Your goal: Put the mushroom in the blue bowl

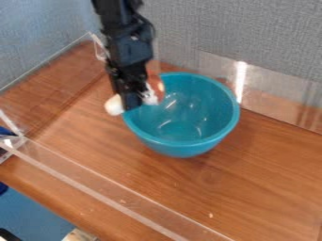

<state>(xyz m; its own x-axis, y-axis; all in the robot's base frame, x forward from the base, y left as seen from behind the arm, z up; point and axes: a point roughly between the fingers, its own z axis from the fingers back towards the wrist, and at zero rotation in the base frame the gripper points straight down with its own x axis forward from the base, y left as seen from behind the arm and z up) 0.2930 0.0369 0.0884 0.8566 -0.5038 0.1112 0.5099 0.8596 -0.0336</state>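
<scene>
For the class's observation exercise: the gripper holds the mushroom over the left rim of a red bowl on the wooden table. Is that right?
Not quite: the bowl is teal-blue, not red, as the camera view shows. The rest holds: the gripper holds the mushroom, its cream stem showing below the fingers, over the bowl's left rim on the wooden table.

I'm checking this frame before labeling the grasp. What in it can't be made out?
- Claw tips, camera view: motion blur hides how the jaws stand.
- Mushroom: partly covered by the claw, blurred; grip contact unclear.
- Blue bowl: near-left rim hidden behind the claw.
- Arm: cut off by the top edge.
</scene>
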